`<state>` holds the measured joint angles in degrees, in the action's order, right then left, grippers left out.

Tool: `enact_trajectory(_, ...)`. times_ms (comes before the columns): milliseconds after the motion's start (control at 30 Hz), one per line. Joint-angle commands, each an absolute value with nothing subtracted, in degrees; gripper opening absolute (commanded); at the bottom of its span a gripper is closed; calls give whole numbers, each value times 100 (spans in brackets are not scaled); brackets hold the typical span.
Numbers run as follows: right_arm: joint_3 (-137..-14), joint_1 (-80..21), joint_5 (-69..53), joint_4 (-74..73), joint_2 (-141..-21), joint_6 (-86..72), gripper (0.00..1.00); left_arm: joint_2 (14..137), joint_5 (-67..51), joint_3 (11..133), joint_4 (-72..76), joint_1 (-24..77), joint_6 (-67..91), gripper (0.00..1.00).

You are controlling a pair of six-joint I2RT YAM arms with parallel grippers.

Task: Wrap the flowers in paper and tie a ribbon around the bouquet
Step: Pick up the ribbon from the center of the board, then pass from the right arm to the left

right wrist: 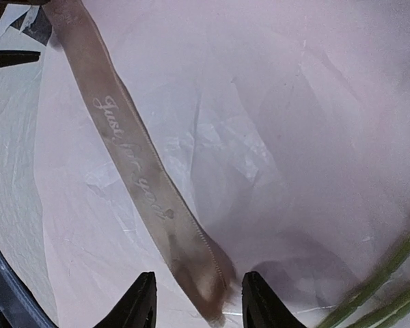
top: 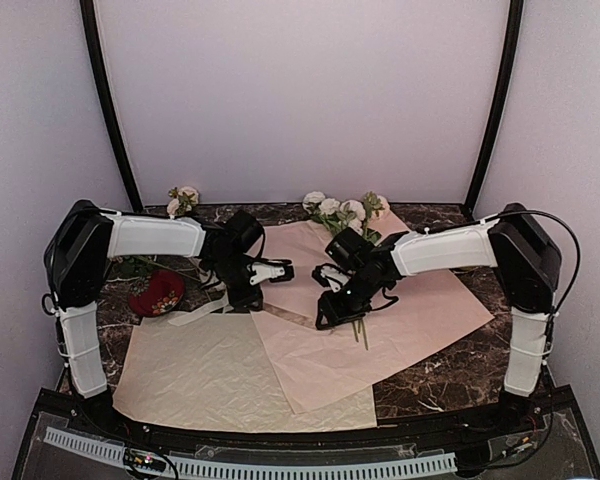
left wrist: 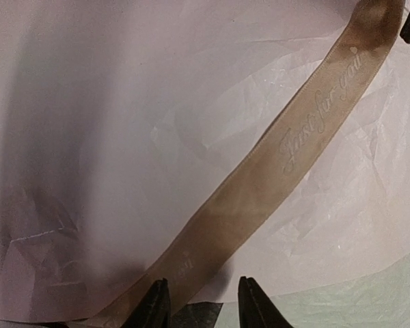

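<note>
The pink paper lies flat at the middle right of the table. On it rest the flowers, heads at the far edge and green stems trailing towards me. The tan ribbon, printed with script, runs slantwise over the paper's left part. My left gripper hovers open over one stretch of it, which passes by the left finger. My right gripper stands open with the ribbon's end lying on the paper between its fingers. In the top view the grippers are apart, with a stretch of ribbon between them.
A cream-beige sheet overlaps the pink one at the front left. By the left arm are a red object and a pale strip. One more rose lies at the back left. The table top is dark marble.
</note>
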<state>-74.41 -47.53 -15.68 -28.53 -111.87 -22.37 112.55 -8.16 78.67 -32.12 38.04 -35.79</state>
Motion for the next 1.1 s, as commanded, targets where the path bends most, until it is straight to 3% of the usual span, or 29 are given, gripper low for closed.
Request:
enact_trajectory(0,-7312,-4745,-2009,-2637,-11174,-2239,41,10766,-1011,7775,-3226,3797,-3567,35)
enact_trajectory(167,-7246,-4742,-2305,-2569,-11179,-2287,23,10661,-1164,7806,-3205,3791,-3551,36)
enact_trajectory(300,-7253,-4741,-2621,-2444,-11008,-2332,0,10485,-1479,7780,-3156,3808,-3580,36)
enact_trajectory(400,-7294,-4746,-3102,-2196,-10807,-2425,0,10135,-1963,7626,-2951,3878,-3687,44)
enact_trajectory(533,-7219,-4776,-3858,-1501,-10452,-2705,0,9444,-3188,6760,-1907,4063,-4142,67)
enact_trajectory(667,-7237,-4788,-3993,-1283,-10314,-2790,0,9167,-3253,6068,-746,4425,-4384,74)
enact_trajectory(933,-7207,-4784,-3941,-1316,-10291,-2693,0,9891,-2522,6797,-1223,4597,-4604,72)
enact_trajectory(1067,-7182,-4776,-4040,-1186,-10183,-2722,0,9879,-2302,6764,-1174,4597,-4674,59)
